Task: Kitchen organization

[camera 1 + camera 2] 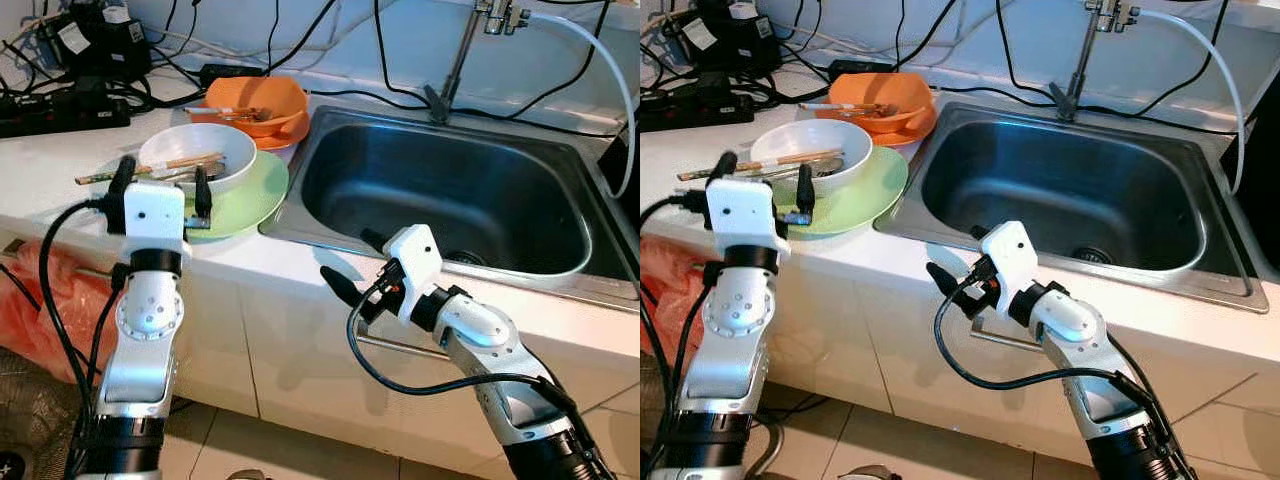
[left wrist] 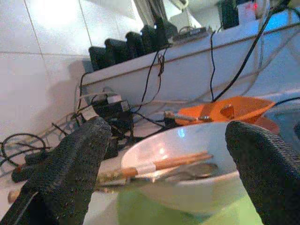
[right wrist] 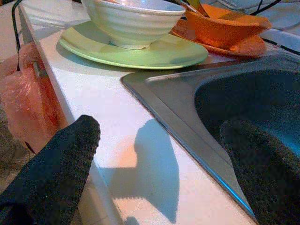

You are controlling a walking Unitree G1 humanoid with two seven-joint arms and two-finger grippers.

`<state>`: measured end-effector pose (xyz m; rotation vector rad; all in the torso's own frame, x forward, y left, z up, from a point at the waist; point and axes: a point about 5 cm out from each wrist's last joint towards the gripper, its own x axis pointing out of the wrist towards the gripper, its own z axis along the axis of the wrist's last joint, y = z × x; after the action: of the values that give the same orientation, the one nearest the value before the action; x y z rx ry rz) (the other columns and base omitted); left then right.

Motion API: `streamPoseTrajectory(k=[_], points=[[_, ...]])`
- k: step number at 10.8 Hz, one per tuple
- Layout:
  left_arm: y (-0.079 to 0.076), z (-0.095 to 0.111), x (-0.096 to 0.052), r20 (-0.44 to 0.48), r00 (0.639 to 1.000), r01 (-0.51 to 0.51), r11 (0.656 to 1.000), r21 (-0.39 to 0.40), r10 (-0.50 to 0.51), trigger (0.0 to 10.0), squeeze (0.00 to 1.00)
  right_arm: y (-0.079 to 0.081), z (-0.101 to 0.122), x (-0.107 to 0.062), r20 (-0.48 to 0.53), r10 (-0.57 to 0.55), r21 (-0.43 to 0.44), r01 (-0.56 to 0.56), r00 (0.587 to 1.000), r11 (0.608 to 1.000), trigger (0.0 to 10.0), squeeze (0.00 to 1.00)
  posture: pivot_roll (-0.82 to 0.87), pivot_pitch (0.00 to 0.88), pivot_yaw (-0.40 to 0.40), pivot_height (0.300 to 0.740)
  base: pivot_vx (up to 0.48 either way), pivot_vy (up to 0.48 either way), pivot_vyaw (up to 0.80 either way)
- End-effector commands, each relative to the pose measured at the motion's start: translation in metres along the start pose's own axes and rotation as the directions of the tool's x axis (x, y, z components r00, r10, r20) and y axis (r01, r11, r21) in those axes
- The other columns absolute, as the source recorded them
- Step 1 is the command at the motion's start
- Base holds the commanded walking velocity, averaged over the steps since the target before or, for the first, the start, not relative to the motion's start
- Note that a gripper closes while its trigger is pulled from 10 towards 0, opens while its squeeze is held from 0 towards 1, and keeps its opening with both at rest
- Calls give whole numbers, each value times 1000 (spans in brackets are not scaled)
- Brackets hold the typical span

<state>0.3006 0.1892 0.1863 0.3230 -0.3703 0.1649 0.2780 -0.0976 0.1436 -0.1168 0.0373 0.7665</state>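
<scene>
Right gripper [image 1: 352,262]: spread wide, empty, at desk [image 1: 60,165] edge.
Left gripper [image 1: 160,186]: released, facing white bowl [image 1: 198,157].
Risk: I nudge chopsticks [image 1: 150,166] off, tipping bowl.

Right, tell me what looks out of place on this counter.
Chopsticks lie across the white bowl on the green plate, one end jutting past the rim. Power strips and cables sit near the sink.
</scene>
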Motion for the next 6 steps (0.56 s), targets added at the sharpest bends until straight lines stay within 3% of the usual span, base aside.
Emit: streamPoseTrajectory(k=[1, 6], points=[[-5, -1, 1, -3, 1000, 25, 1000, 0, -25, 10000, 0, 0, 1, -3, 10, -13, -19, 13, 1000, 1000, 10000, 0, 103, 0, -24, 740, 0, 0, 0], [-7, -11, 9, -29, 998, 51, 999, -10, -52, 10000, 0, 2, 0, -2, 5, -10, -25, 10, 1000, 1000, 10000, 0, 98, 0, -23, 740, 0, 0, 0]])
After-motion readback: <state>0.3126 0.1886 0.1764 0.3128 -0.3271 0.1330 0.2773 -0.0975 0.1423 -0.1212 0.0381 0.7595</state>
